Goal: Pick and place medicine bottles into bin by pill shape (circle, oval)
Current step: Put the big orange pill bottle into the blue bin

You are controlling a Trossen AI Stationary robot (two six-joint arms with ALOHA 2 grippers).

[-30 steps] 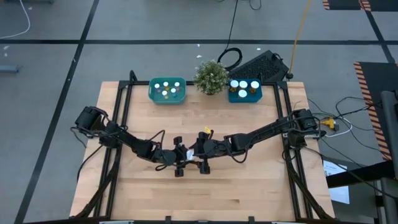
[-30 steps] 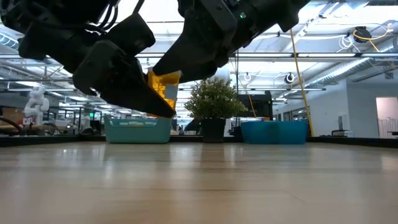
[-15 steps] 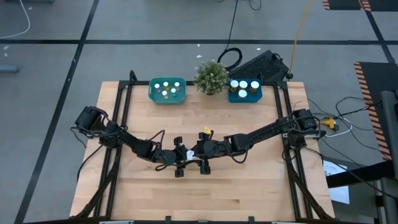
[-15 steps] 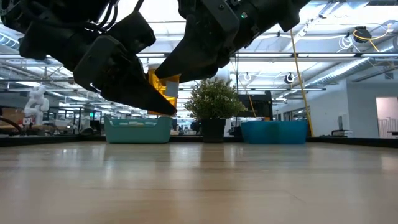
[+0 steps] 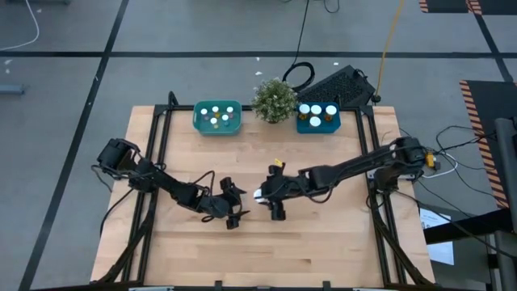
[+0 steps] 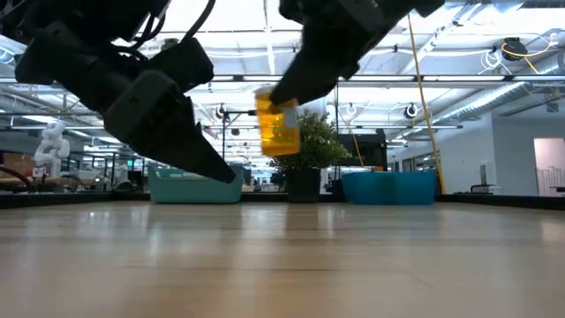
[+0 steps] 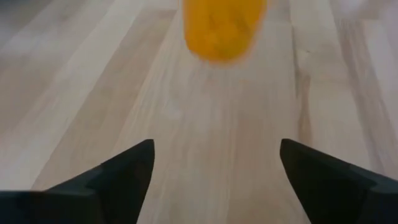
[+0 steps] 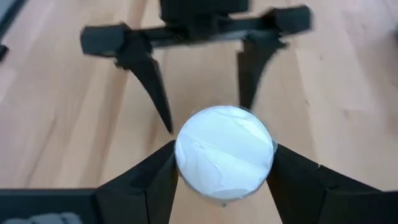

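An amber medicine bottle with a white cap hangs above the middle of the table, and my right gripper is shut on it. My left gripper stands just to the bottle's left, open with nothing between its fingers. In the left wrist view the bottle shows ahead of those fingers, apart from them. More medicine bottles stand in the green bin and the blue bin at the far edge. My right gripper pinches the bottle's upper end between its two fingers, one at each side of the cap. The cap hides the exact place on the body. The fingers slant down from the table's right. The bottle hangs nearly upright, cap up, clear of the table.
A green potted plant stands between the two bins at the far edge. A black frame rail runs along the table's sides. Bare wood lies between the grippers and the near edge.
My right gripper has drawn back toward the table's right edge with the bottle, which has come away from my left gripper's fingers and stays clear of the table. My left gripper has kept roughly where it was.
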